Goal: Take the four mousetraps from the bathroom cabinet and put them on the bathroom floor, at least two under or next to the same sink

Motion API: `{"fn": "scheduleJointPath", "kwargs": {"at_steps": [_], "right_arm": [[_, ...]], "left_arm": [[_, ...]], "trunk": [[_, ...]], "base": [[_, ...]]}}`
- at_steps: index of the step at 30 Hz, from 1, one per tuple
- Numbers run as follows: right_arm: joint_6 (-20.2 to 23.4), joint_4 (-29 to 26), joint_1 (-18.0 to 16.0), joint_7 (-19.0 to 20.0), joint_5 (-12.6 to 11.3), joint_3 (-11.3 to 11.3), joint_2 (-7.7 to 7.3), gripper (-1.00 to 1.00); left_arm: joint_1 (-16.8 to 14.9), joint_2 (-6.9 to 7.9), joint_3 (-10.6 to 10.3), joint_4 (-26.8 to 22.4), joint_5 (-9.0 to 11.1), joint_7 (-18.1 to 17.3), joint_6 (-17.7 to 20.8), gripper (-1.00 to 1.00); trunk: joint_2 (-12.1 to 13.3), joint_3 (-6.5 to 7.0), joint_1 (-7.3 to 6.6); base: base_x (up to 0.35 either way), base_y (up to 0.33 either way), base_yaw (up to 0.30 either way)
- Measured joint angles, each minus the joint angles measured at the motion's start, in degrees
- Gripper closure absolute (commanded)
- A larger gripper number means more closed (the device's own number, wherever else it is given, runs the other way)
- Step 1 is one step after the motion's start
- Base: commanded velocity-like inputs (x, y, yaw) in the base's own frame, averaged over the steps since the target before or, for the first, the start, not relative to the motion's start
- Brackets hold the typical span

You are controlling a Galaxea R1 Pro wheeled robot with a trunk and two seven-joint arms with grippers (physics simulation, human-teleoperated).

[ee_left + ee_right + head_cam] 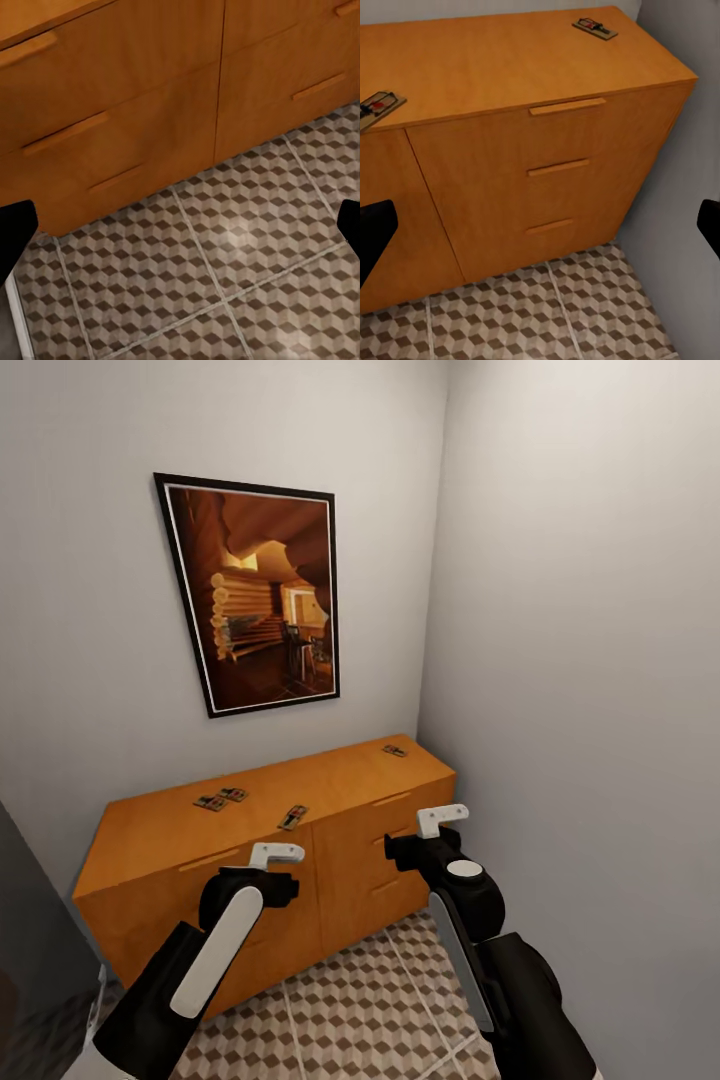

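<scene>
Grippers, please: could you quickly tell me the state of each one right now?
Left gripper: open, holding nothing, above the bathroom floor.
Right gripper: open, holding nothing, facing the cabinet.

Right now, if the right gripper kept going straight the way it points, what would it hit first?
Probably the cabinet front, around its stacked drawer handles below the top; depth is hard to judge. The right gripper is open and empty, its fingers spread wide.
</scene>
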Motion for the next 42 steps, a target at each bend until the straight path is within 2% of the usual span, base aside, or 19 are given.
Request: {"fn": "scheduleJointPath", "kwargs": {"at_steps": [16, 19, 22, 23, 24, 25, 28, 32, 33, 39, 42], "right_arm": [[0.0, 0.0, 0.1, 0.0, 0.0, 0.3, 0.01, -1.00], [0.0, 0.0, 0.0, 0.0, 0.0, 0.3, 0.02, -1.00], [0.0, 0.0, 0.0, 0.0, 0.0, 0.3, 0.02, -1.00], [0.0, 0.0, 0.0, 0.0, 0.0, 0.3, 0.02, -1.00], [-0.1, 0.0, 0.0, 0.0, 0.0, 0.3, 0.02, -1.00], [-0.1, 0.0, 0.0, 0.0, 0.0, 0.2, 0.02, -1.00], [-0.1, 0.0, 0.0, -0.1, 0.0, 0.2, 0.02, -1.00], [-0.1, 0.0, 0.0, -0.1, 0.0, 0.3, 0.02, -1.00], [-0.1, 0.0, 0.0, -0.1, 0.0, 0.3, 0.02, -1.00], [-0.1, 0.0, 0.0, -0.1, 0.0, 0.3, 0.02, -1.00], [-0.1, 0.0, 0.0, -0.1, 0.0, 0.2, 0.02, -1.00]], "left_arm": [[-7.3, 0.72, 0.2, 6.0, 0.6, -3.5, 0.0, -1.00], [-9.4, 1.54, 0.3, 7.3, 3.1, -4.1, 0.0, -1.00], [-11.8, 3.59, 0.2, 8.3, 8.5, -4.5, 0.0, -1.00], [-11.8, 3.62, 0.2, 8.3, 8.6, -4.5, 0.0, -1.00], [-12.6, 4.29, 0.2, 8.6, 10.5, -4.5, 0.0, -1.00], [-14.2, 5.42, -0.1, 9.2, 14.0, -4.5, 0.0, -1.00], [-16.2, 6.46, -1.0, 10.6, 17.7, -4.5, 0.0, -1.00], [-18.6, 7.00, -3.7, 14.4, 19.8, -4.5, 0.0, -1.00], [-18.6, 7.00, -3.8, 14.5, 19.8, -4.5, 0.0, -1.00], [-20.7, 7.25, -8.6, 19.7, 21.1, -4.6, 0.0, -1.00], [-20.9, 7.46, -10.3, 21.1, 21.3, -4.7, 0.0, -1.00]], "trunk": [[0.0, 0.00, 0.00], [0.0, 0.00, 0.00], [0.0, 0.00, 0.00], [0.0, 0.00, 0.00], [0.0, 0.00, 0.00], [0.0, 0.01, 0.01], [0.0, 0.00, 0.00], [0.0, 0.00, 0.00], [0.0, 0.00, 0.00], [0.0, 0.00, 0.00], [0.0, 0.00, 0.00]], "base": [[0.345, 0.000, 0.000], [0.350, 0.000, 0.000], [0.298, 0.000, 0.000], [0.228, 0.000, 0.000], [0.146, 0.000, 0.000], [0.117, 0.000, 0.000], [0.076, 0.000, 0.000], [0.037, 0.000, 0.000], [0.024, 0.000, 0.000], [0.012, 0.000, 0.000], [0.004, 0.000, 0.000]]}}
